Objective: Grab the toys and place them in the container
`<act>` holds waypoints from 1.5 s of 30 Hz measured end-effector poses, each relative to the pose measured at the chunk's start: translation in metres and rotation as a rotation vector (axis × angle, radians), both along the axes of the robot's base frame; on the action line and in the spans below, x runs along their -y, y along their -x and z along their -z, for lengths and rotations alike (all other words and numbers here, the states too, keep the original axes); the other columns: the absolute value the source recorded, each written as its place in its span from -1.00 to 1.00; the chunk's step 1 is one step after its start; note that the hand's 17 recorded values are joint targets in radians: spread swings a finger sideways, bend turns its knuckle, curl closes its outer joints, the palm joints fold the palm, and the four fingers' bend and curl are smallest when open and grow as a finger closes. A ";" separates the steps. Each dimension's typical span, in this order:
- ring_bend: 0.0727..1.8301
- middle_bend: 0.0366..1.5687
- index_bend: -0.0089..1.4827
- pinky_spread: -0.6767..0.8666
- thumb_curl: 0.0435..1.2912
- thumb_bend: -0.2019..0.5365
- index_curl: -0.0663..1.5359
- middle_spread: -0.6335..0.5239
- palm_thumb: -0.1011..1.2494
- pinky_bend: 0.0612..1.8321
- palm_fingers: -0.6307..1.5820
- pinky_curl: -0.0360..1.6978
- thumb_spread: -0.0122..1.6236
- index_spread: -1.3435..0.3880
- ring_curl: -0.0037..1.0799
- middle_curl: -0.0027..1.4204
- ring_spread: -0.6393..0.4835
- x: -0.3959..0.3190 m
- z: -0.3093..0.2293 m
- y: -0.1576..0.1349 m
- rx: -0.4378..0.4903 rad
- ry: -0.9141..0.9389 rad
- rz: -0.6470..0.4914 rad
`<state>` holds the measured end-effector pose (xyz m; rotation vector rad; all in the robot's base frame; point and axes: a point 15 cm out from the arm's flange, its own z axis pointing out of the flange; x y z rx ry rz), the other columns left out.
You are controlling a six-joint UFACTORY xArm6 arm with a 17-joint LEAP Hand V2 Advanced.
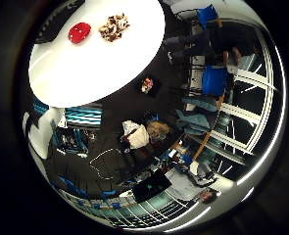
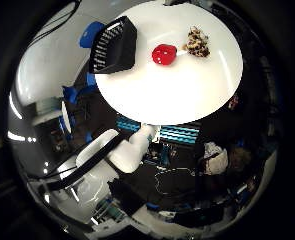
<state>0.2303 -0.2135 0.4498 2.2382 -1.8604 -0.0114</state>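
Observation:
A red toy and a brown and white plush toy lie side by side on a round white table. A black mesh container stands on the table's edge beside the red toy. The little finger side view shows the red toy and the plush toy on the table, with part of the container at the upper left edge. My hand is well above the table, which looks large in the two views.
The white arm reaches up beside the table. A small dark object sits just off the table's rim. Blue chairs and a heap of light things on the floor lie around the table.

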 end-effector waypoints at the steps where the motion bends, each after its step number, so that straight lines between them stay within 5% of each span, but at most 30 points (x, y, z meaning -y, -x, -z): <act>1: -0.80 -0.81 -0.79 0.40 -0.61 -0.53 -0.64 0.31 -0.50 -0.51 -0.46 -0.59 0.15 0.10 -0.51 -0.60 0.56 0.000 0.000 0.000 0.000 0.000 0.000; 12: -0.79 -0.81 -0.79 0.40 -0.62 -0.53 -0.63 0.31 -0.51 -0.50 -0.45 -0.59 0.16 0.10 -0.50 -0.60 0.56 0.004 -0.010 -0.013 0.018 0.007 -0.009; 26: -0.78 -0.81 -0.79 0.40 -0.63 -0.53 -0.63 0.31 -0.51 -0.49 -0.45 -0.59 0.19 0.11 -0.50 -0.59 0.56 0.040 -0.016 -0.077 0.002 -0.035 0.020; 45: -0.79 -0.80 -0.78 0.42 -0.63 -0.51 -0.60 0.31 -0.38 -0.54 -0.43 -0.61 0.27 0.13 -0.50 -0.57 0.56 0.029 0.068 -0.150 -0.033 -0.199 0.118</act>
